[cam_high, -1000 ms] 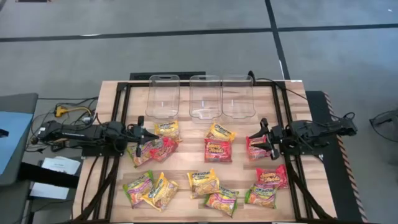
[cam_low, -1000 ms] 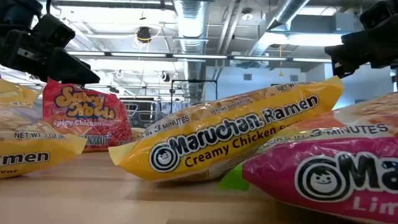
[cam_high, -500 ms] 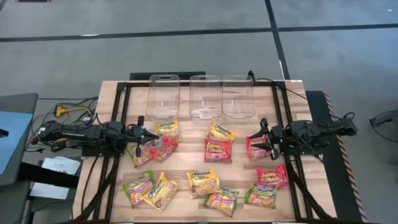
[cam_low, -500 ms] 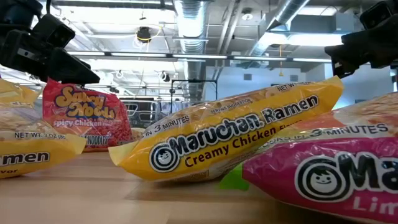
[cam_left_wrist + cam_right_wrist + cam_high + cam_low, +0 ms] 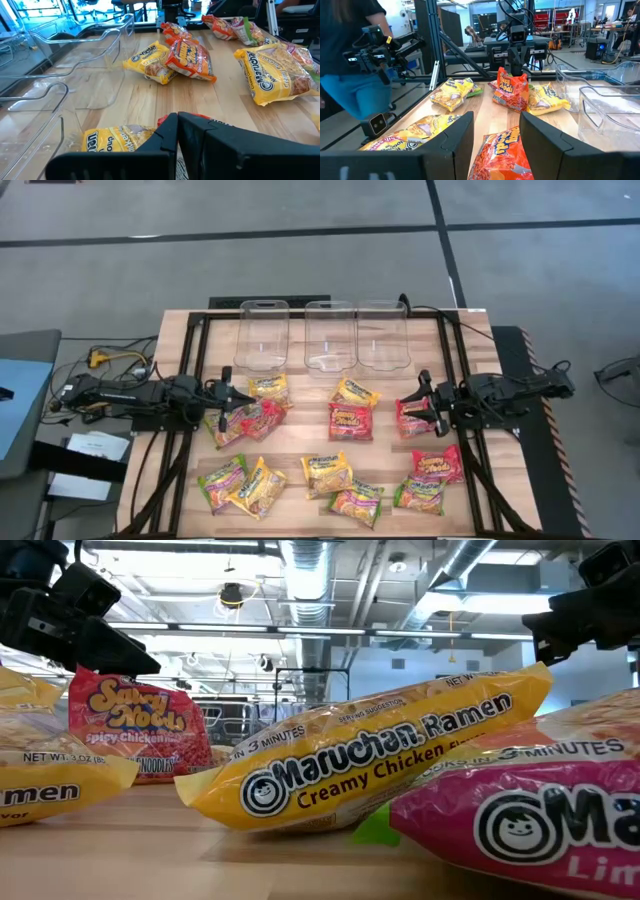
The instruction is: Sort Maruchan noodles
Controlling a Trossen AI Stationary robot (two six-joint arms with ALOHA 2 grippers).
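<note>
**Both Arms Held Above the Scattered Ramen Packets**

The Maruchan noodles (image 5: 330,450) lay spread across the wooden table (image 5: 300,438), about a dozen packets in red-orange, yellow and green-and-pink, all in front of three clear bins (image 5: 325,335) standing in a row along the far edge. None of the packets sat inside a bin.

The left gripper (image 5: 228,405) hung at the left side of the table, its fingers pressed together, right over a red packet (image 5: 262,418) that overlapped a green-and-pink one; a yellow packet (image 5: 268,387) lay just beside it, toward the bins. Whether the fingertips touched the red packet could not be told.

The right gripper (image 5: 418,409) sat at the right side with its fingers (image 5: 455,140) spread apart (a red-orange packet (image 5: 500,152) lay between them in the wrist view), though they did not visibly pinch it.

At table height, a yellow Creamy Chicken packet (image 5: 370,755) filled the middle of the view.
</note>
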